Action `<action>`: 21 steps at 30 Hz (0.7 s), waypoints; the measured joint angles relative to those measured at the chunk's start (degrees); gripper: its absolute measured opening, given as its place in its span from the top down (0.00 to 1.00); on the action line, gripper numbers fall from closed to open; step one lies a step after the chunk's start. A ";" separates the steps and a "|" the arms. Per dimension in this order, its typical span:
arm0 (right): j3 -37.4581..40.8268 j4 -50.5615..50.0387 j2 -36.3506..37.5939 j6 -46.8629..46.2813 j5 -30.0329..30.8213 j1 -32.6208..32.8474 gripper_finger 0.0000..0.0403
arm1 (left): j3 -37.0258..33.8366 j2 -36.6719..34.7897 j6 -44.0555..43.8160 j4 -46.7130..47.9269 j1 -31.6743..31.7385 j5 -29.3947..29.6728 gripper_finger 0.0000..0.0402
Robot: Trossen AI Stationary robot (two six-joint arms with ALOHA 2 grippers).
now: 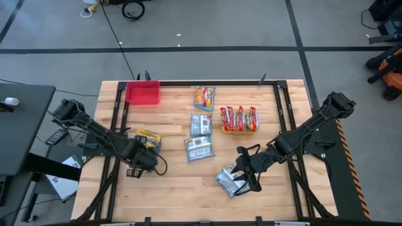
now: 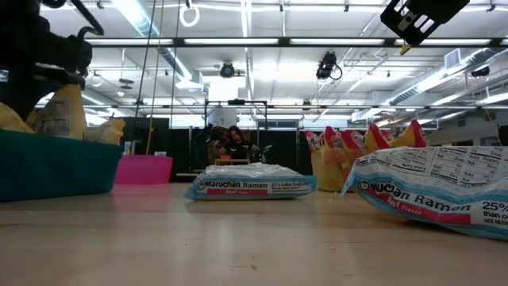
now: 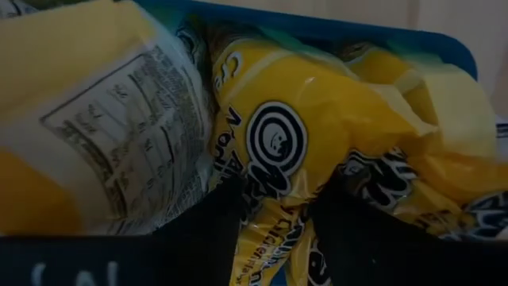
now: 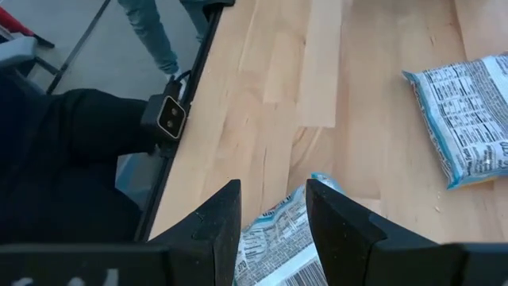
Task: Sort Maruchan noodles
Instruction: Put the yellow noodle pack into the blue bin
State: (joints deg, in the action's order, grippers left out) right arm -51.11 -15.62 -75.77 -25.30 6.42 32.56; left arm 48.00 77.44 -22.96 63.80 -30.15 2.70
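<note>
A blue bin (image 3: 381, 36) at the table's left holds several yellow Maruchan packets (image 1: 149, 138). My left gripper (image 3: 276, 238) points down into it, fingers apart, with a fold of one yellow packet (image 3: 278, 151) between them. Near the front edge, right of centre, my right gripper (image 4: 274, 214) is part open above a silver-blue packet (image 1: 226, 182). That packet also fills the right of the low view (image 2: 436, 187). Two more silver-blue packets (image 1: 200, 137) lie flat at mid-table, and a yellow-orange one (image 1: 204, 98) lies farther back. My left gripper has the yellow packet's fold (image 3: 274, 230) between its fingers; whether they touch it, I cannot tell. My right gripper holds nothing; the silver-blue packet lies below its two parted fingers. The fingers slant down from the table's right. The packet lies on the table.
A red bin (image 1: 142, 92) stands at the far left. A yellow bin (image 1: 239, 127) right of centre holds several red packets standing on edge. Black frame rails (image 1: 282, 107) run along the table's sides. People sit in the room behind (image 2: 226, 143).
</note>
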 joint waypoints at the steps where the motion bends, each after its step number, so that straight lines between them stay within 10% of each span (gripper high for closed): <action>1: 0.00 -0.23 0.00 0.00 0.00 0.00 0.63 | -0.01 -0.10 -0.08 0.04 0.17 -0.08 0.63; 8: -0.01 -0.50 0.00 0.00 0.04 0.00 0.63 | 4.91 0.14 -0.43 3.64 2.68 -7.53 0.95; 21: -0.01 -0.35 0.00 1.86 0.04 -1.57 0.63 | 9.32 0.12 3.91 10.47 10.64 -21.81 0.96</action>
State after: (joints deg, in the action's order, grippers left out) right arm -51.11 -15.97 -75.77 -23.44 6.46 30.98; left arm 57.32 77.56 -19.04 74.27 -19.51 -19.11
